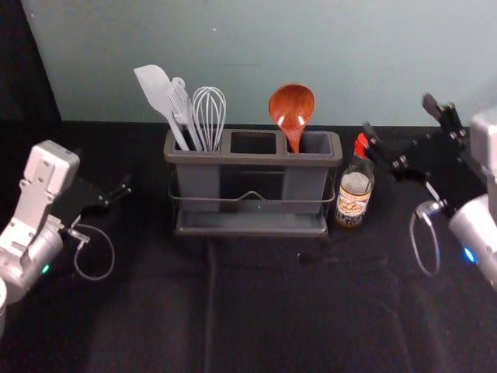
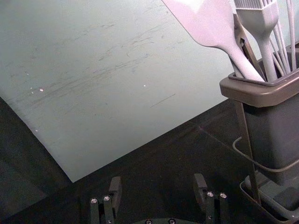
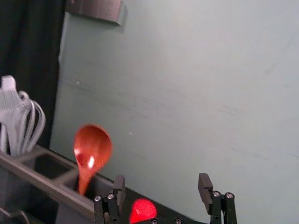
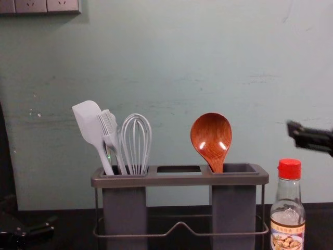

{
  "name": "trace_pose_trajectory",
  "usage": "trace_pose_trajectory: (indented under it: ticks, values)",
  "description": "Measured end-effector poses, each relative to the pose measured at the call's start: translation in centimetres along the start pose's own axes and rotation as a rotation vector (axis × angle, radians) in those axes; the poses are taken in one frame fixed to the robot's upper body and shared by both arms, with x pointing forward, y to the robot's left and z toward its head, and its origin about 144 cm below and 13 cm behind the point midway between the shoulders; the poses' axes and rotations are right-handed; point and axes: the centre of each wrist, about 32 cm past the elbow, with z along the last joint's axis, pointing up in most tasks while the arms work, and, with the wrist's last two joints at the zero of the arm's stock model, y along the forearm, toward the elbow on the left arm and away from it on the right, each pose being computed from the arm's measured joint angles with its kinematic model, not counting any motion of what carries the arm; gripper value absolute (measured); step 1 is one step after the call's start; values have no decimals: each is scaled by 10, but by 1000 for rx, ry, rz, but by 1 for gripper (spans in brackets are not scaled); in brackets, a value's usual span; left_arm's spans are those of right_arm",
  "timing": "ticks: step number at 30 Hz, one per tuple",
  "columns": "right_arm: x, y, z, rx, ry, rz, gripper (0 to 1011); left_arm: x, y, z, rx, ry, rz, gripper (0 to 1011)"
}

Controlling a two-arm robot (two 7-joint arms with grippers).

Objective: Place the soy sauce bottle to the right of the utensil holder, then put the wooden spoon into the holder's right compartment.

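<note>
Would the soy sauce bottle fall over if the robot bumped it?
The bottle might tip if pushed near its red cap, being tall and narrow. It looks like smooth glass, so it's probably stiff and maybe slippery.

A grey-green wall (image 1: 388, 47) is spanning the top of the head view, its pale scuffs (image 2: 107, 74) streaking the left wrist view. Dark drapery (image 1: 23, 78) is hanging at upper left. Black cloth (image 1: 264, 311) is spreading below, creasing near lower centre. A socket panel (image 4: 41, 6) is occupying the chest view's upper left.
</note>
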Motion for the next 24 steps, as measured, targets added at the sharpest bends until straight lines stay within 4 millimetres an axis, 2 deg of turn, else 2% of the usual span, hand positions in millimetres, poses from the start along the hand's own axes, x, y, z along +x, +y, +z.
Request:
trace_pose_trajectory:
  ticks: [8,12,24]
  values:
    - [-10,-25,-34,-74,28,-41,1000,0,0,0,0,0,0,1005]
    - [-17,-31,-49,-105,64,-45,1002,0,0,0,0,0,0,1005]
    - [-25,-40,-71,-86,177,22,1002,0,0,0,0,0,0,1005]
